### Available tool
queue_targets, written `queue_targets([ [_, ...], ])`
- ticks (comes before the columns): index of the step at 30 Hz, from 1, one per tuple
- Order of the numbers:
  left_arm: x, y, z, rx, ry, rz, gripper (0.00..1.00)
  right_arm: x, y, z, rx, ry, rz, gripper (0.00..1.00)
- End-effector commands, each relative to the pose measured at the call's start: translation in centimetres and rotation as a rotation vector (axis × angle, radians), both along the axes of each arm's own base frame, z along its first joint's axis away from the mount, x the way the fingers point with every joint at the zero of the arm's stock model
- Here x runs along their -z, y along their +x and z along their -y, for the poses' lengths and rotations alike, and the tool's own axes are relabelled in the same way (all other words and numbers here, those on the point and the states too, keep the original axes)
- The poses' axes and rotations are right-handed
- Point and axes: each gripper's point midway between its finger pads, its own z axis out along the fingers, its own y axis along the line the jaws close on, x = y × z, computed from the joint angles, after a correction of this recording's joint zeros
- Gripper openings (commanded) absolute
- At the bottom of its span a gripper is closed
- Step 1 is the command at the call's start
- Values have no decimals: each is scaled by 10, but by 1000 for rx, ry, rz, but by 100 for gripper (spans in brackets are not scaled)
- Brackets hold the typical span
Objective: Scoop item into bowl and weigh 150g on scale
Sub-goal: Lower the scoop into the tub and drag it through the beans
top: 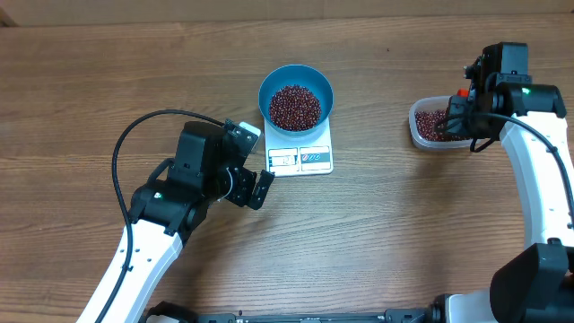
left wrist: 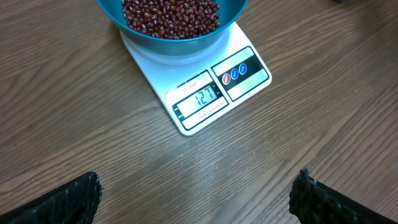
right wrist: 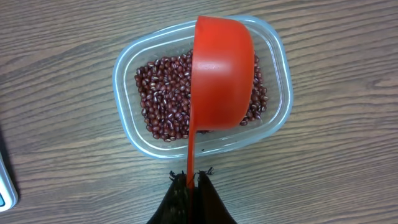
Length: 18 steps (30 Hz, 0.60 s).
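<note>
L→R status.

Left gripper point(left wrist: 196, 198): jaws spread wide, holding nothing. It hangs over the wooden table point(top: 81, 72) just left of the scale point(top: 300, 154) and touches nothing. Its wrist cam looks straight at the display point(left wrist: 199, 98).

Centre: the blue bowl point(top: 265, 90) sits on the far half of the scale. The display end is clear of it and readable. There's a decent heap of red-brown beans point(top: 295, 107) inside, level well below the rim. Display shows 127, so we're short of target but not by much.

Right: the clear plastic tub point(right wrist: 124, 74) is well apart from the scale, with a thin layer of beans point(right wrist: 165, 106) left in it. The right gripper point(right wrist: 191, 182) is clamped tight on the handle point(right wrist: 191, 146) of the red scoop point(right wrist: 221, 74). The cup is over the tub with its side to the wrist cam and its mouth turned sideways, to the left. Can't tell whether there's anything in it.

Step, my read: mid top-up, reloading the scoop at the tub.

Next move needs:
- A partial scoop only, as a full cup likely overshoots.
- Level the cup before lifting, or beans spill on the way over.
- Tip slowly over the bowl centre and trickle the beans in.
- Watch the display and stop at target.
- Keep the left arm off the scale platform, since any contact corrupts the reading.
</note>
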Motion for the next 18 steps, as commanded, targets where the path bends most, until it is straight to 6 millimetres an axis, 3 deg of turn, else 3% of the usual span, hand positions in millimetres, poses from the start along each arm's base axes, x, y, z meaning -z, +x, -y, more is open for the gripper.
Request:
queue_targets([
  [1, 2, 0, -2, 11, 15, 7, 100, -6, 4, 2, 9, -8, 17, 4],
  [18, 2, 0, -2, 11, 15, 7, 100, -6, 3, 2, 2, -10, 12, 4],
])
